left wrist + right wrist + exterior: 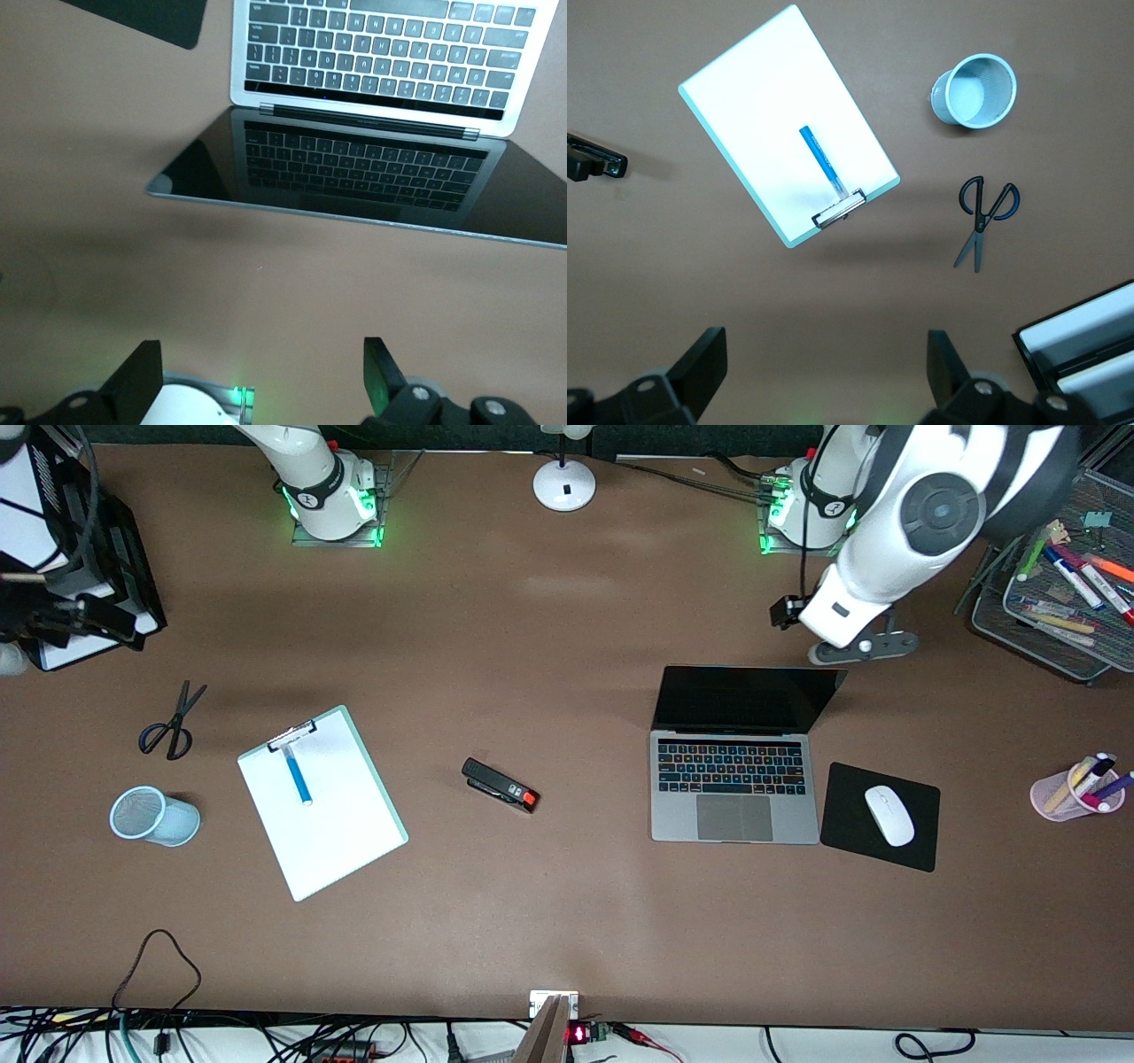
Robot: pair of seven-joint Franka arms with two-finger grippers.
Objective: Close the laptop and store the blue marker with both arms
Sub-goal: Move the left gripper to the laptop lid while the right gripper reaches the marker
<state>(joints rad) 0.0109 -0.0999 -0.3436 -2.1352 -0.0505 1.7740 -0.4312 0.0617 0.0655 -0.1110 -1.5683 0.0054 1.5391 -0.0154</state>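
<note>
Read the front view as a clock dial. Nearest the camera, at nine o'clock, a white clipboard with a pale green edge and metal clip (337, 824) carries the slim bright-blue marker with a white end (298, 772). The white end lies right at the clip, and I cannot tell whether it is pinned. If it is, lifting the marker would drag the whole board.

A pale blue mesh cup (152, 815) stands at nine o'clock of the board and is probably the marker's store. It looks light, so a marker lowered against its rim could tip it over.

At three o'clock on the counter (567, 921) the silver-grey slim laptop with black keyboard (733, 779) stands open, screen raised. A black mouse pad (850, 833) lies just beside it. A push high on the lid could skid the laptop toward the camera instead of folding it, and a fast push would slam the screen.

The left gripper (261, 385) hangs over the counter just at twelve o'clock of the screen's top edge, fingers apart and empty. If it comes down too low, it could catch that edge.

The right gripper (824, 376) hovers above the counter at ten o'clock, fingers wide apart and holding nothing. It is well apart from the marker, so its reach is long, and the black-handled scissors (170, 726) lie close to its path.
</note>
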